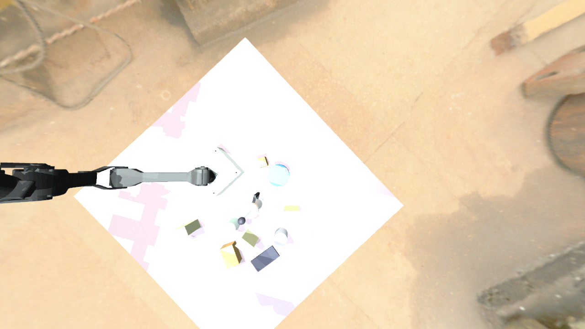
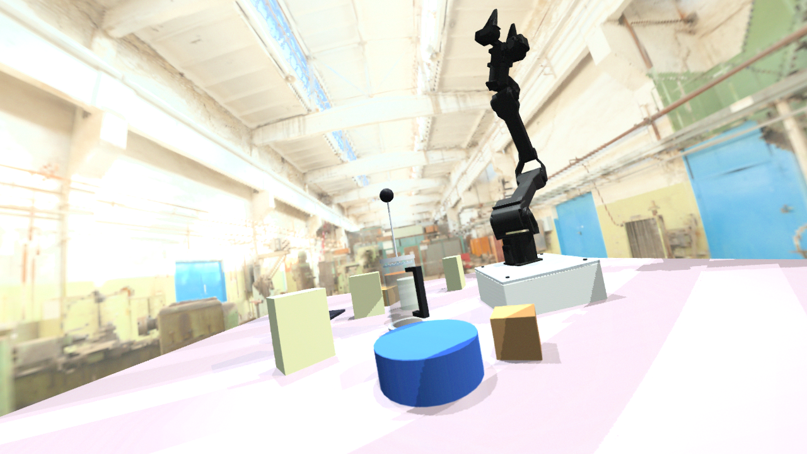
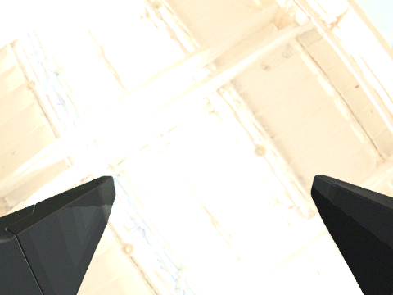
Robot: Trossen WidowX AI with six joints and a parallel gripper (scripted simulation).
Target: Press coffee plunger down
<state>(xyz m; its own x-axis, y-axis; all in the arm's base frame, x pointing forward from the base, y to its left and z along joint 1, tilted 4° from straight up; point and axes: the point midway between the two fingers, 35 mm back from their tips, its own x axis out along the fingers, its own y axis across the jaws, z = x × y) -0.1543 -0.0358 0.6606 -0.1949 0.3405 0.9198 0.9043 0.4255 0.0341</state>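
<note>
On the table (image 2: 649, 361), one coffee press (image 2: 407, 291), one blue cylinder (image 2: 429, 361), hand (image 2: 502, 31) open

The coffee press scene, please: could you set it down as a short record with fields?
gripper: open, empty, pointing up toward the ceiling
arm: stretched high above its base block
coffee press: upright on the table, black handle facing the camera
plunger knob: raised high on its rod, untouched
nearby: blue cylinder, orange cube, pale green blocks
task stage: plunger not yet pressed
</note>
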